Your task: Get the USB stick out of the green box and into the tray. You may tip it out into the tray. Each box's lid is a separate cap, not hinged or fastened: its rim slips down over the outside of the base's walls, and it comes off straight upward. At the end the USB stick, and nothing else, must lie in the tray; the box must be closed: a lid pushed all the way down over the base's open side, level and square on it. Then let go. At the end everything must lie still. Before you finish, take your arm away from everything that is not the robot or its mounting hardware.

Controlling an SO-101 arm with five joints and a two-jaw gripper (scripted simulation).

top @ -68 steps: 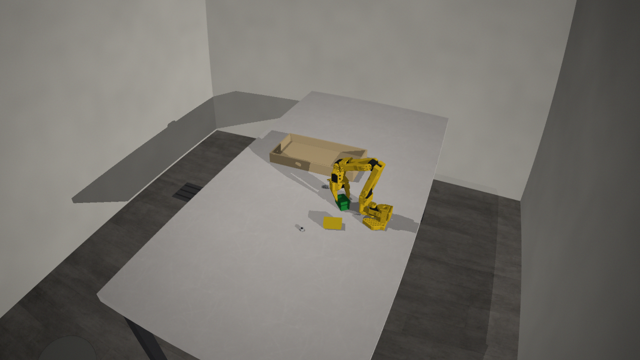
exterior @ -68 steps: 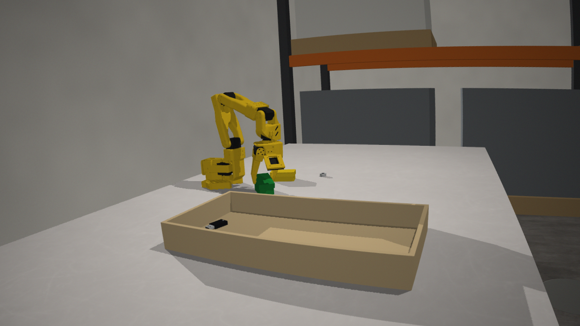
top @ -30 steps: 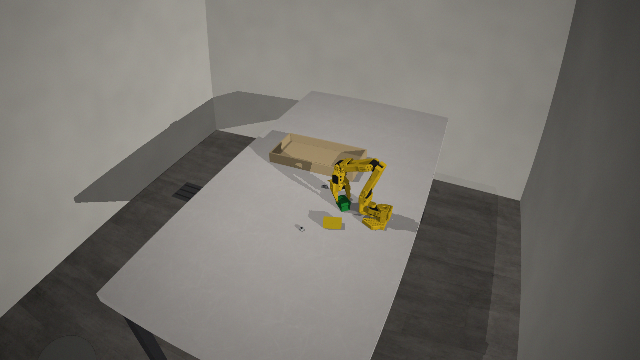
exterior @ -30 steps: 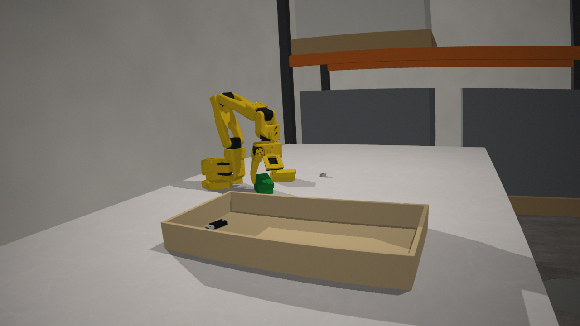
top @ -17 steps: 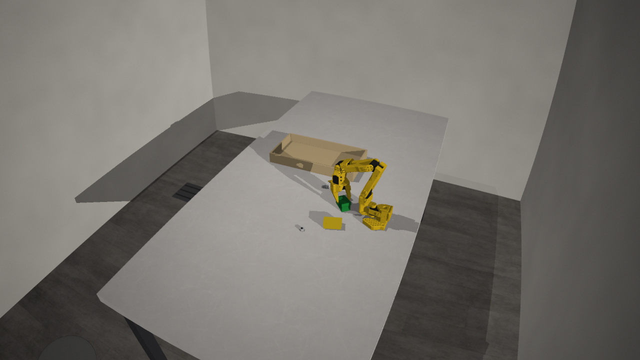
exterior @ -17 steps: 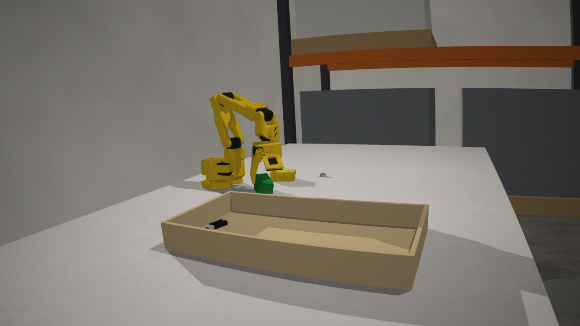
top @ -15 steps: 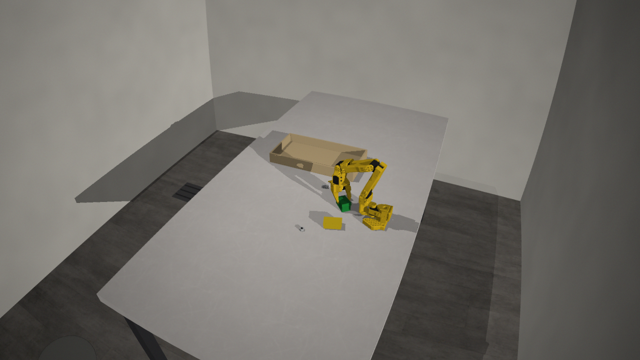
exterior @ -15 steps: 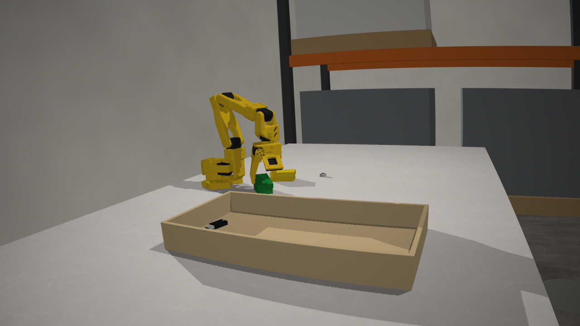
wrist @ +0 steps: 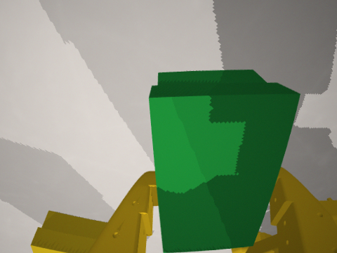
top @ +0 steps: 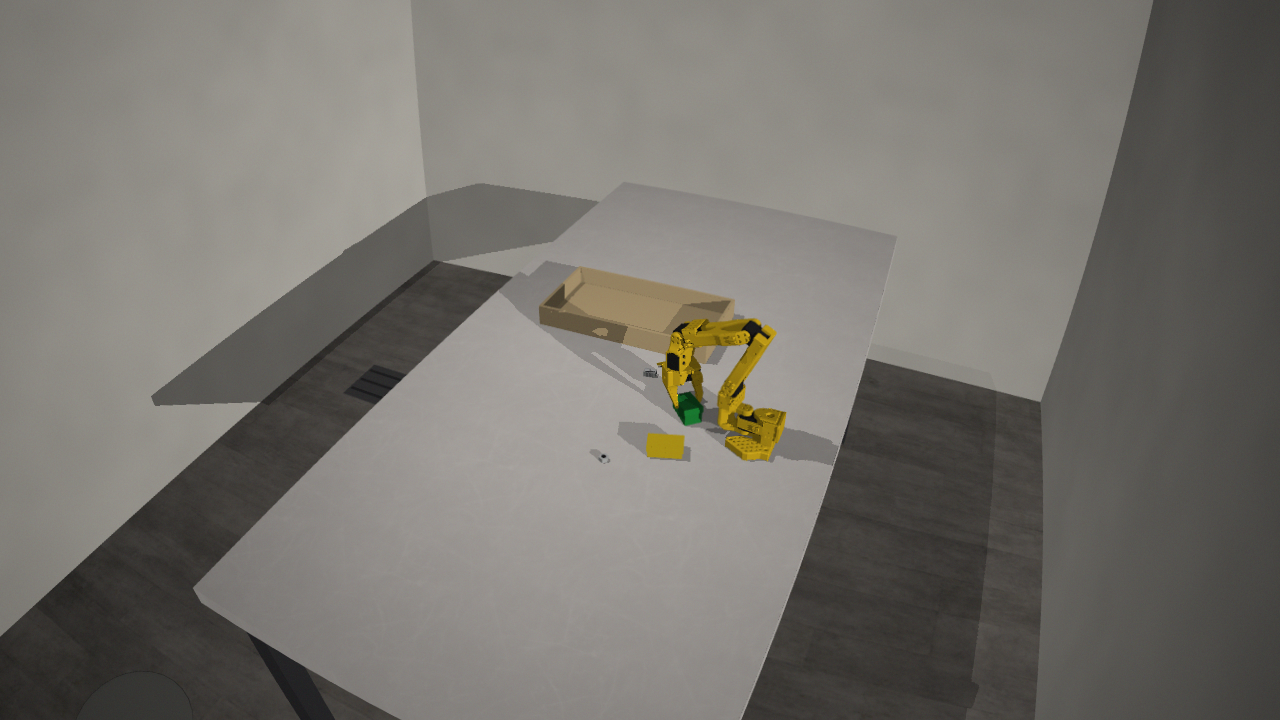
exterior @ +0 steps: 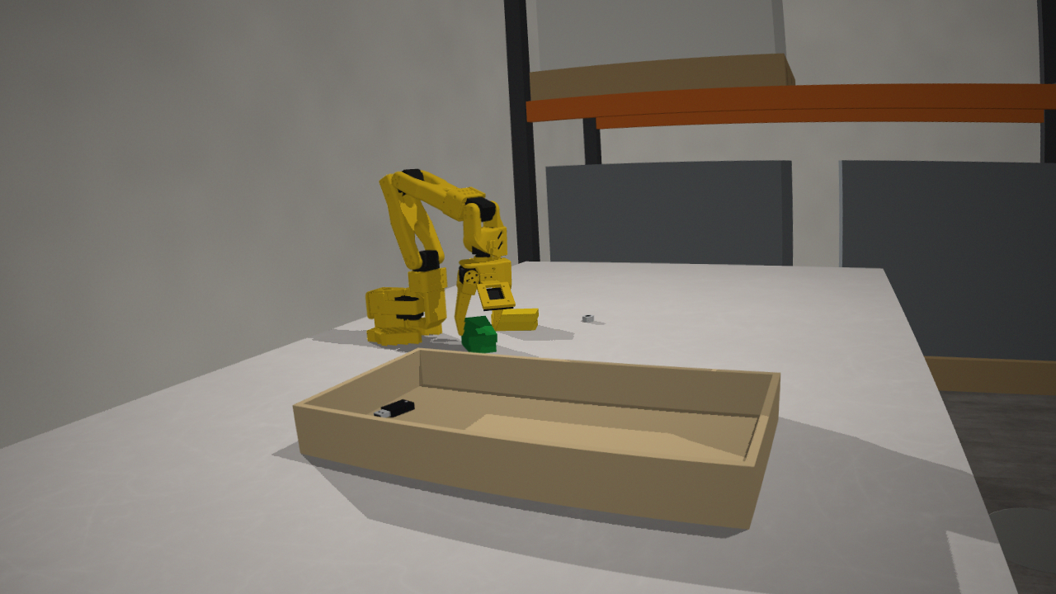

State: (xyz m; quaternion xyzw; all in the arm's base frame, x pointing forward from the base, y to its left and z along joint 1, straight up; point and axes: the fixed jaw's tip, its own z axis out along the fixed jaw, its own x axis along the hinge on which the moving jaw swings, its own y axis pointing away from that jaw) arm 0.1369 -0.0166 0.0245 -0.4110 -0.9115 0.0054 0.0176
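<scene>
The USB stick [exterior: 394,408], black with a silver plug, lies in the tray [exterior: 546,469] [top: 577,323], near its left end in the exterior view; the arm hides it in the top view. The green lid [wrist: 196,140] sits over the green base [wrist: 193,76] on the table, looking square; part of the base shows below the lid's rim. I cannot tell whether it is fully down. My gripper [top: 690,402] [exterior: 478,327] [wrist: 215,193] points down with one finger on each side of the lid, partly closed, and looks shut on it.
A yellow box [top: 665,445] [exterior: 519,320] [wrist: 74,225] stands close beside the green one. A small grey nut-like part [top: 604,458] [exterior: 587,318] lies beyond it. A small dark metallic item [top: 650,373] lies between the gripper and the tray.
</scene>
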